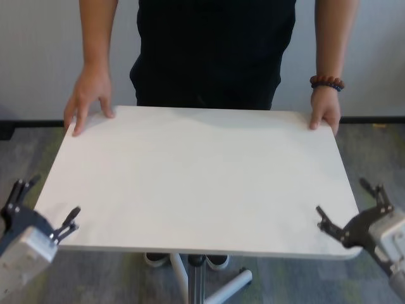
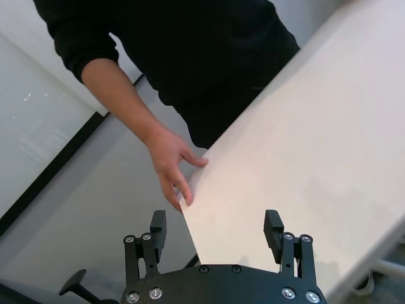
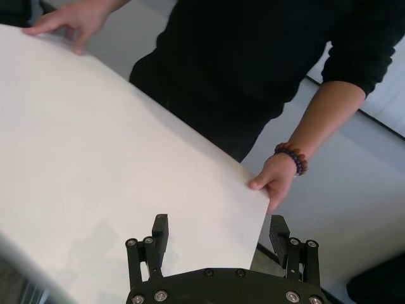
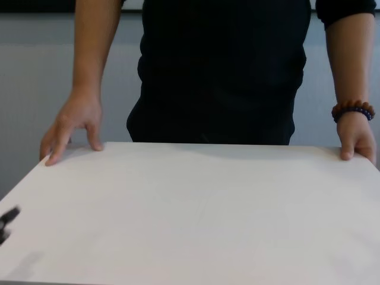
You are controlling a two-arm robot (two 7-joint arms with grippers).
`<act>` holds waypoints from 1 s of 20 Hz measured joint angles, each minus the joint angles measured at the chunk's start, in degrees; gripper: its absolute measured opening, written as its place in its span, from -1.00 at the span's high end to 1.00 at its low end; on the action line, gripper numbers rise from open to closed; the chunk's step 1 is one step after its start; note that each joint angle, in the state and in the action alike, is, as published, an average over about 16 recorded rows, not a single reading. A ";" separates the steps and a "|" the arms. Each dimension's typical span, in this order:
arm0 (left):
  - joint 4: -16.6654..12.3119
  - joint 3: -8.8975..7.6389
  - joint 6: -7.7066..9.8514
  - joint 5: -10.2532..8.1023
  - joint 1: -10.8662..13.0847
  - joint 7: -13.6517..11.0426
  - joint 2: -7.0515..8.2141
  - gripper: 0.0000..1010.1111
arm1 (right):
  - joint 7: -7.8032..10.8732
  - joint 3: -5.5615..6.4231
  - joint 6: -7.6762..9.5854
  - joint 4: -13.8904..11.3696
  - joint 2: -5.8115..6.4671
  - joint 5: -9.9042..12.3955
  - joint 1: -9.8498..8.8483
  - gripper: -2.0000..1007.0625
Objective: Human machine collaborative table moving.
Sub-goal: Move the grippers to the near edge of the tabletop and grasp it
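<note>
The white table [image 1: 202, 183] fills the middle of the head view, and the human [image 1: 215, 50] in a black top stands at its far side. One hand [image 1: 88, 98] rests on the far left corner. The other, with a bead bracelet [image 1: 326, 82], grips the far right corner. My left gripper [image 1: 47, 202] is open at the near left corner, one finger over the tabletop and one outside its edge. My right gripper [image 1: 349, 204] is open the same way at the near right corner. In both wrist views the table [image 2: 316, 158] [image 3: 95, 158] edge runs between spread fingers [image 2: 273, 228] [image 3: 160, 228].
Under the near edge, the silver pedestal leg [image 1: 196, 278] and its foot stand beside a pair of shoes [image 1: 155, 258]. Grey carpet lies around the table. A pale wall with a black baseboard [image 1: 380, 119] runs behind the human.
</note>
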 joint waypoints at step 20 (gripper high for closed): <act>-1.62 0.96 3.96 17.74 10.92 7.42 2.04 -0.97 | -1.32 -1.28 4.99 -4.28 1.98 -10.46 -9.06 -0.99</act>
